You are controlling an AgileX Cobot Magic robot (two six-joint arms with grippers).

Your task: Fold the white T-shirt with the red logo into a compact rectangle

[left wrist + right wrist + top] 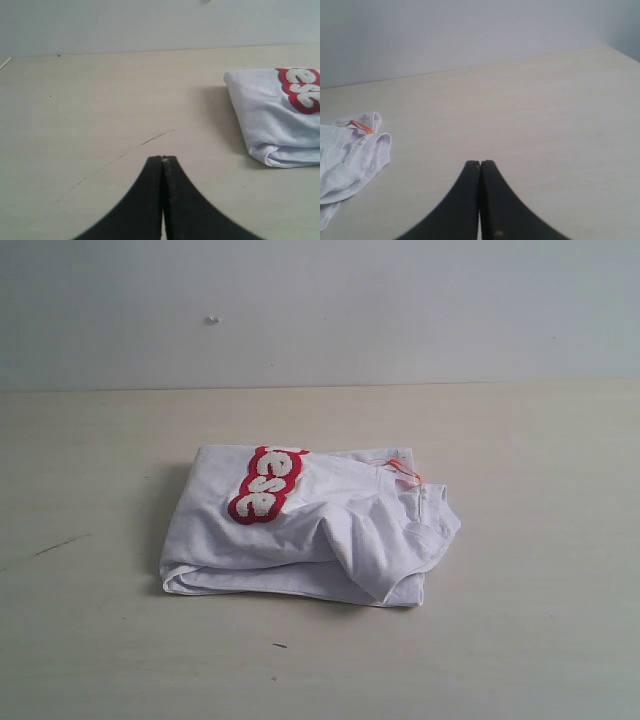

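Two black pincers, left gripper [162,159] and right gripper [480,163], are held closed and empty, clear of the folded white cotton T-shirt [330,540] lying on the pale table [100,640], red-bordered logo [265,485] uppermost, since folding is judged complete.

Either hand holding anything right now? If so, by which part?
Nothing is held. The left hand and right hand are both shut and empty, clear of the folded white T-shirt lying on the table.
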